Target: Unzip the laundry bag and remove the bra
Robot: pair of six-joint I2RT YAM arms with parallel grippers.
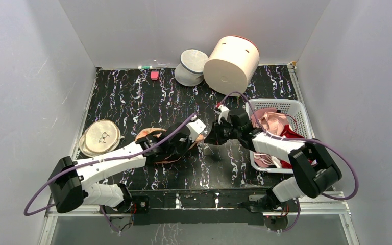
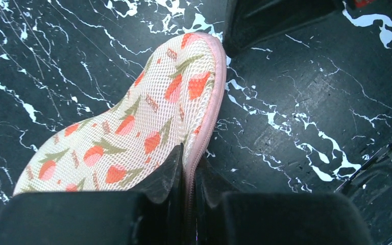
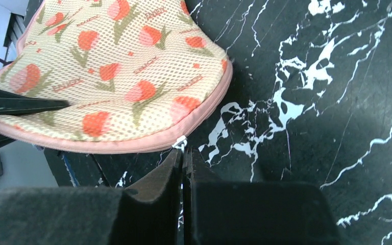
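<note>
Top external view: the laundry bag point(image 1: 149, 134) is being held up off the tabletop point(image 1: 127, 97) by the grippers, toward 8 o'clock from centre, and is being mostly covered by the left arm. A white basket point(image 1: 292, 105) of garments is sitting at the 3 o'clock edge, well apart from the bag.

Left wrist view: the bag's pink zip edging point(image 2: 213, 107) is being pinched by the left gripper point(image 2: 189, 176). Its fingers are clenched on the edging at 6 o'clock of the frame, with the pouch running off toward 11 o'clock.

Right wrist view: the small metal zip pull point(image 3: 180, 141) is being grasped by the right gripper point(image 3: 184, 161), fingers clenched on it at the pouch's 5 o'clock rim. No gap is showing along the edging in view, so the zip is being judged closed.

The bra is not being seen in either wrist view and is being judged to be inside the pouch.

Step in hand: unzipping, right at its start. For the next move, the pull needs drawing along the curved edging while the fabric is being anchored by the left hold. Which way the zip opens cannot be told. Risks being judged: the tiny pull slipping out, or the pouch being dragged instead of opened.
</note>
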